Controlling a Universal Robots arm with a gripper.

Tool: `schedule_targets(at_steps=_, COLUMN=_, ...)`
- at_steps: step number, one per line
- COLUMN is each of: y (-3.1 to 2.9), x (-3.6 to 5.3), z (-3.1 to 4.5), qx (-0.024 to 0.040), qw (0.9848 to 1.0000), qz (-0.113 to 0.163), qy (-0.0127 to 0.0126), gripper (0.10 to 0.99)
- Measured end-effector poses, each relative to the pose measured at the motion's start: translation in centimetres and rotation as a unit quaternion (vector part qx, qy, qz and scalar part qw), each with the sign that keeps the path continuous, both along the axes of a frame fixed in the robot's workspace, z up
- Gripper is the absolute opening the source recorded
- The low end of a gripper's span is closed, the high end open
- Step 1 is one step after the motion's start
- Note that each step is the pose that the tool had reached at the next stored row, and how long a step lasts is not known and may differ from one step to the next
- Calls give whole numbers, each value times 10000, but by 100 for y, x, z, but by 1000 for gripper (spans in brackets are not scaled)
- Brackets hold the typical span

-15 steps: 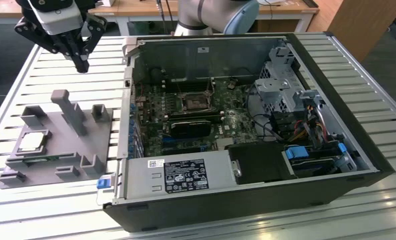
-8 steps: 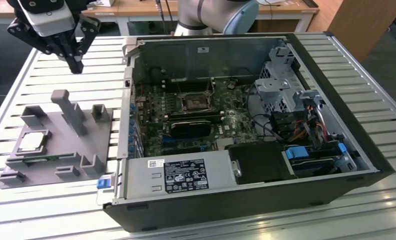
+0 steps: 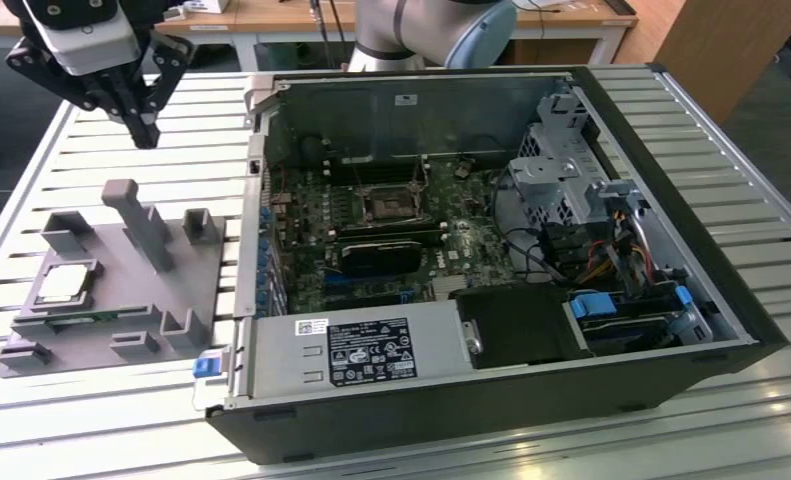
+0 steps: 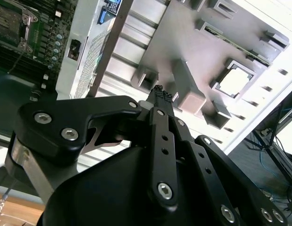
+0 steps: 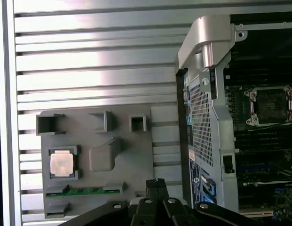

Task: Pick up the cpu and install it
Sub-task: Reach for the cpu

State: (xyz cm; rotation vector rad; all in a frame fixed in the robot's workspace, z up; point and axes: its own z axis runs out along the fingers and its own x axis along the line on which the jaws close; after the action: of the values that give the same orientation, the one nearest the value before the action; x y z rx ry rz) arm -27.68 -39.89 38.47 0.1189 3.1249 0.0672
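Over the slatted table (image 3: 102, 420), the gripper (image 3: 143, 132) is held with its fingers pressed together on nothing.
The cpu (image 3: 64, 284) is seated flat in a grey holder block (image 3: 128, 300), at seven o'clock from the gripper in the exterior view and well apart from it. An open computer case (image 3: 409, 120) is set at three o'clock of the block, its socket (image 3: 392, 203) seen on the green board.

No legible text; white label (image 3: 368, 352) on power supply (image 3: 278, 352) carries print, unreadable.
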Motion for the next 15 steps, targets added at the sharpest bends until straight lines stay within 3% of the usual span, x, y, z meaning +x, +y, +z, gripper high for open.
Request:
schedule_targets(at_steps=9, y=0, x=-109, z=-14, qx=0, qw=10000, qz=0, qy=21, gripper=106)
schedule_targets(at_steps=15, y=0, x=-231, z=-27, qx=0, qw=10000, qz=0, qy=54, gripper=106)
